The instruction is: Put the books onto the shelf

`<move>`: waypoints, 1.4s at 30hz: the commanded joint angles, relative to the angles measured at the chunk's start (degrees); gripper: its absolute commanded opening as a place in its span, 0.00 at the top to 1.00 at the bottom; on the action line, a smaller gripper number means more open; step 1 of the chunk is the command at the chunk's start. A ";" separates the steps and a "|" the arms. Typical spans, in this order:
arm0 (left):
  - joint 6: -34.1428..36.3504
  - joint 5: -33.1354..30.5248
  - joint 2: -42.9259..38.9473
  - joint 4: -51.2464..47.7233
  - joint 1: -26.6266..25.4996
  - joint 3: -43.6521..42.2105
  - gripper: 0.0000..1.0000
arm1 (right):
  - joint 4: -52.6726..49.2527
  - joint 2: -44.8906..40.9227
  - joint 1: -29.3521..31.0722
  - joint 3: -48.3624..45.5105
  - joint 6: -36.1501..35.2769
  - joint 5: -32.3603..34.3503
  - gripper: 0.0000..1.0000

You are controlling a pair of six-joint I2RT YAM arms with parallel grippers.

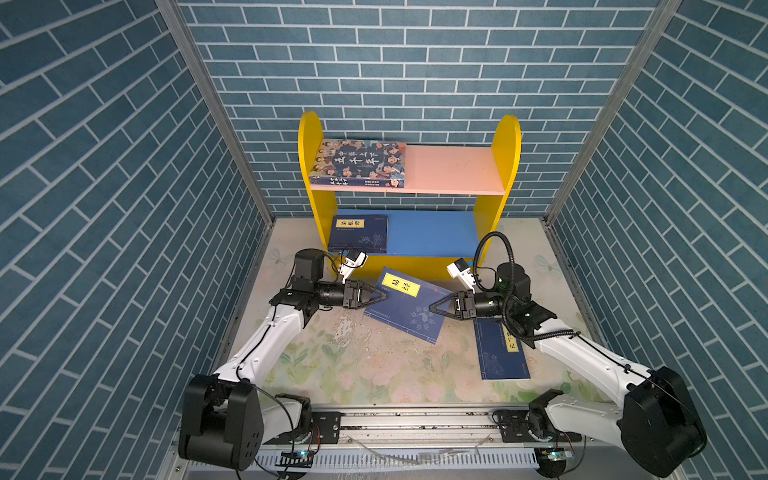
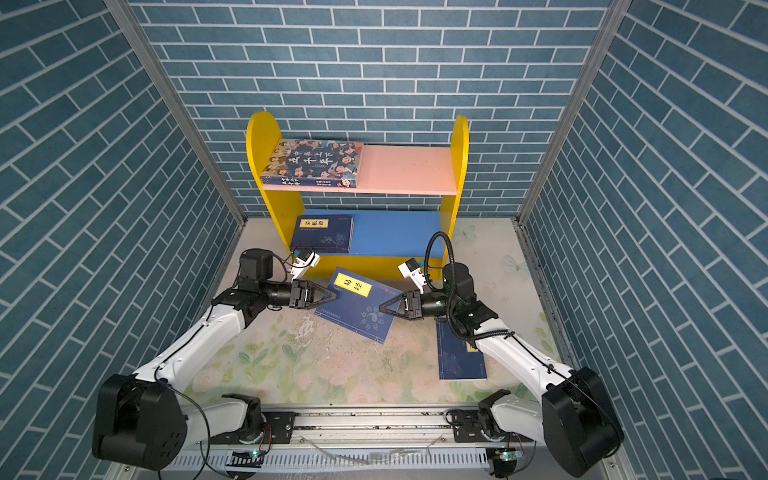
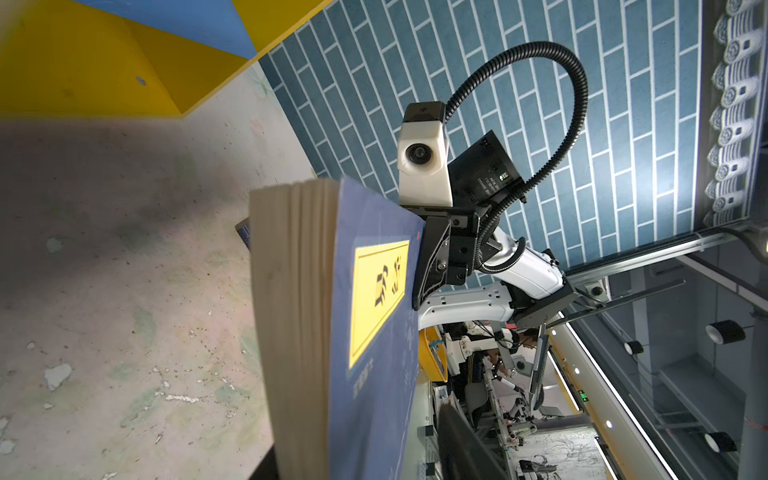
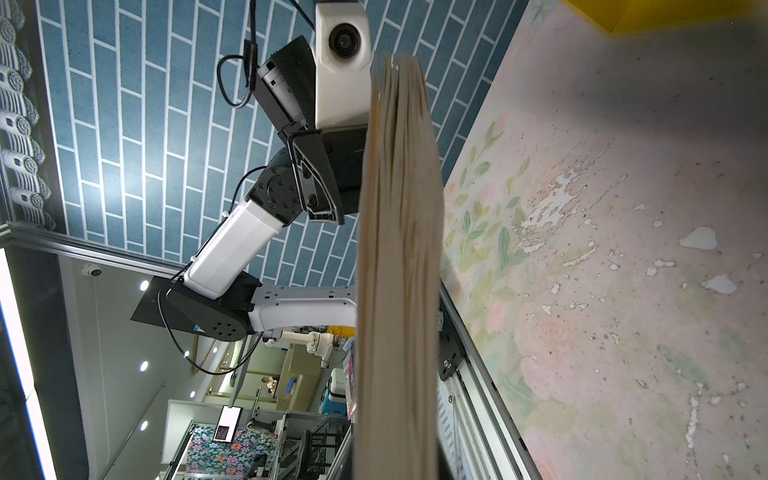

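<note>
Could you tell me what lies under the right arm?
A thin navy-blue paperback with a yellow label lies flat on the floral tabletop; the arm covers its far end and part of the label.

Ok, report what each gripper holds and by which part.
The right gripper clamps the yellow-labelled blue book by its short edge away from the label. The left gripper straddles the opposite short edge; it does not grip yet.
</note>
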 commanded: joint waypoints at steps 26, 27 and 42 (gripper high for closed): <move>-12.69 -8.11 -4.97 18.26 1.58 -2.14 1.00 | 28.38 8.02 0.98 -2.99 11.37 3.97 0.63; -12.95 -8.20 -4.90 18.56 1.58 -2.14 1.00 | 28.94 8.57 1.22 -2.96 11.64 4.17 0.63; -6.32 -14.61 -5.82 9.98 3.55 -2.88 0.97 | 41.39 13.54 3.62 -3.54 18.06 7.88 1.00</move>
